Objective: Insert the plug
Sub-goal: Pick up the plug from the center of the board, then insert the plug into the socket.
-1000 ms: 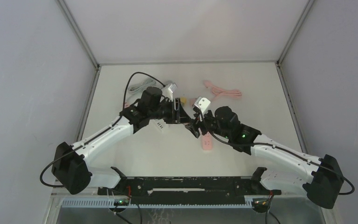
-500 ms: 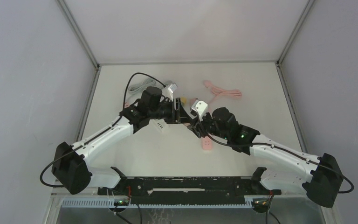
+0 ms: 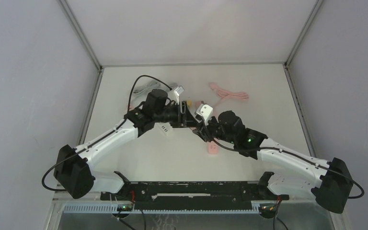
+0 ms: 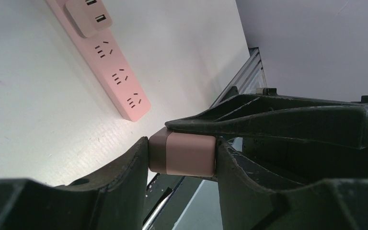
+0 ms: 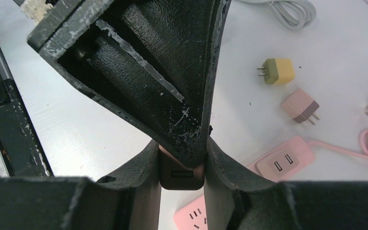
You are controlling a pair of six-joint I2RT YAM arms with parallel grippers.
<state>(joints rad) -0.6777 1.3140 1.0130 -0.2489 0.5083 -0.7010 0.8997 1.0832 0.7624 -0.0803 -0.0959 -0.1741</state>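
The plug (image 4: 184, 154) hangs in the air over the middle of the surface, with the pink power strip (image 4: 112, 72) below. The left end effector (image 4: 182, 160) is clamped on it, and the right end effector (image 5: 182, 165) squeezes it too. One should let go slowly, only once the other grips tight, keeping the plug straight.

Likely a robotics lab test cell, white table (image 3: 249, 81), plain grey panels (image 3: 28, 96), aluminium frame rails (image 3: 80, 33)
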